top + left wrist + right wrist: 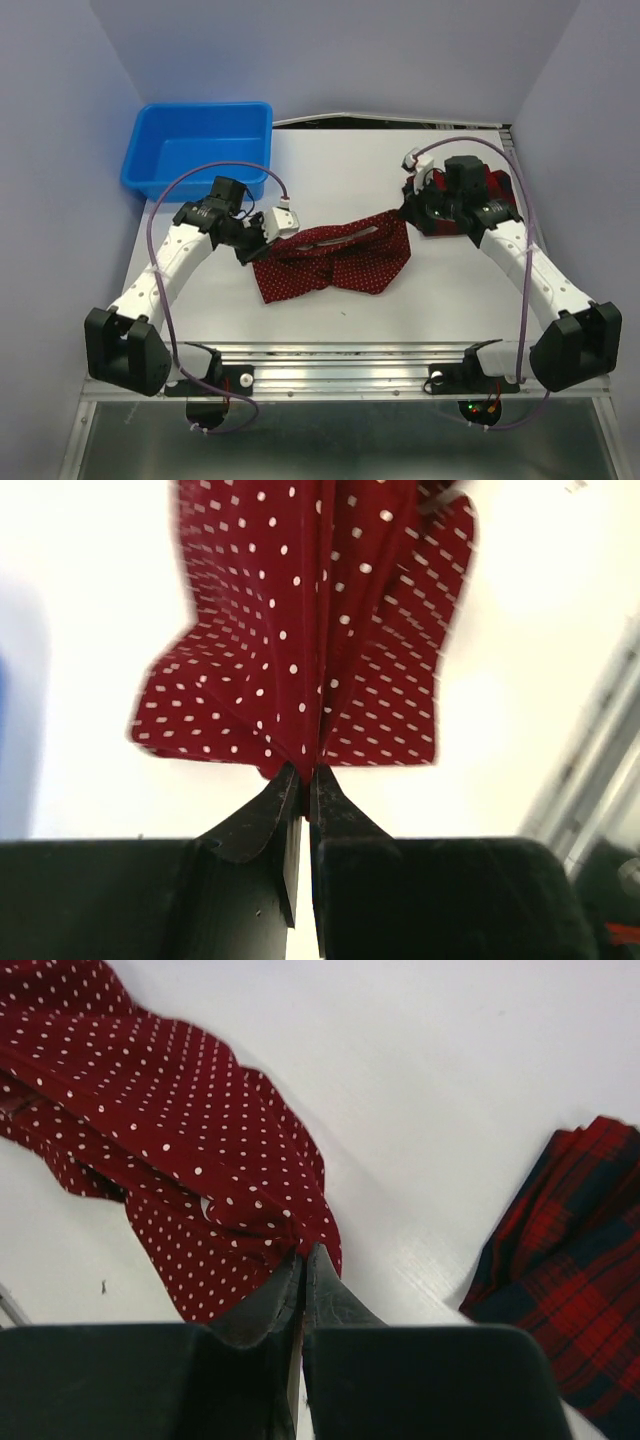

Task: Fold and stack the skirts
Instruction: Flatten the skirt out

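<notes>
The dark red polka-dot skirt lies stretched across the table's middle between my two grippers. My left gripper is shut on its left end, the cloth bunching into folds at the black fingertips. My right gripper is shut on its right corner, where the dotted cloth gathers at the tips. The tartan plaid skirt lies folded at the right back, mostly hidden under my right arm in the top view; its edge shows to the right in the right wrist view.
A blue plastic bin stands at the table's back left. A metal rail runs along the near edge between the arm bases. The white table ends at walls behind and at both sides.
</notes>
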Robot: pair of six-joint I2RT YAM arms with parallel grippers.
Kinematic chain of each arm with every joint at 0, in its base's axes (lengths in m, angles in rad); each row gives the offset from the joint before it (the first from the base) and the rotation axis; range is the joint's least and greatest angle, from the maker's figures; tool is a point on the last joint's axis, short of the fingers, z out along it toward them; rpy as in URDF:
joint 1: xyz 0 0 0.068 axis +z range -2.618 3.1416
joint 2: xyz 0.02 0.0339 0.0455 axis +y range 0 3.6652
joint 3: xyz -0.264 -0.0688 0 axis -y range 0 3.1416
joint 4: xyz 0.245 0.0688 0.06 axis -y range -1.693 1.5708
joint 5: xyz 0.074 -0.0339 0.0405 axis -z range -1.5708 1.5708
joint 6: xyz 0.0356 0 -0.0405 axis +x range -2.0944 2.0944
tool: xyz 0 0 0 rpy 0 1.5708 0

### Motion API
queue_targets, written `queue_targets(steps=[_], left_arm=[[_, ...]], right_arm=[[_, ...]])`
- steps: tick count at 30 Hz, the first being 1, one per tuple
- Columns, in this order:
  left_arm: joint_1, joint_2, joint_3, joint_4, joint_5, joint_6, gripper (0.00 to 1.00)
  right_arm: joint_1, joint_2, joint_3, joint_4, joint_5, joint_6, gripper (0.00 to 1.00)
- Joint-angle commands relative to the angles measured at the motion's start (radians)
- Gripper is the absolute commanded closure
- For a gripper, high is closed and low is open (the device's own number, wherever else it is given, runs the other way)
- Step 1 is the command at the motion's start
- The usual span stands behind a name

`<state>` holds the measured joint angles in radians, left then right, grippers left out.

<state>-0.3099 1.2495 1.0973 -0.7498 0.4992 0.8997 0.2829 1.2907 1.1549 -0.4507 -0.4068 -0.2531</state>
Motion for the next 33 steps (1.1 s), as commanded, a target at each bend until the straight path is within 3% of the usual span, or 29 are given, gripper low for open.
queue_targets(steps=[1,4,7,8,10,11,12,15,17,19,25,33], left_arm=[[0.025,0.092,0.001,-0.23,0.099,0.128,1.0],[0.038,0.195,0.016,-0.204,0.122,0.119,1.0],[0.043,0.292,0.067,-0.155,0.144,0.107,0.93],[0.045,0.319,0.088,-0.149,0.16,0.094,0.8],[0.066,0.379,0.16,-0.148,0.188,0.087,0.71],[0.08,0.387,0.179,-0.128,0.203,0.067,0.59],[0.11,0.387,0.205,-0.106,0.226,0.059,0.52],[0.141,0.334,0.194,-0.076,0.231,0.068,0.45],[0.146,0.274,0.145,-0.025,0.207,0.08,0.29],[0.146,0.171,0.05,-0.005,0.2,0.139,0.21],[0.135,-0.019,-0.152,0.122,0.165,0.188,0.2],[0.077,-0.113,-0.352,0.337,0.039,0.275,0.2]], right_arm=[[-0.008,0.028,-0.078,-0.029,-0.044,-0.098,0.99],[-0.008,0.077,-0.078,-0.029,-0.104,-0.109,0.99],[-0.008,0.11,-0.072,-0.036,-0.145,-0.112,0.99],[-0.008,0.127,-0.07,-0.039,-0.167,-0.115,0.99],[-0.008,0.143,-0.069,-0.049,-0.178,-0.117,0.99],[-0.008,0.159,-0.067,-0.051,-0.181,-0.117,0.99],[-0.008,0.166,-0.066,-0.051,-0.175,-0.115,0.99],[-0.008,0.199,-0.058,-0.051,-0.159,-0.112,0.99],[-0.008,0.222,-0.049,-0.049,-0.147,-0.101,0.99],[-0.008,0.252,-0.032,-0.046,-0.139,-0.094,0.99],[-0.008,0.302,-0.012,-0.039,-0.133,-0.061,0.99],[-0.008,0.311,-0.001,-0.042,-0.104,-0.051,0.99]])
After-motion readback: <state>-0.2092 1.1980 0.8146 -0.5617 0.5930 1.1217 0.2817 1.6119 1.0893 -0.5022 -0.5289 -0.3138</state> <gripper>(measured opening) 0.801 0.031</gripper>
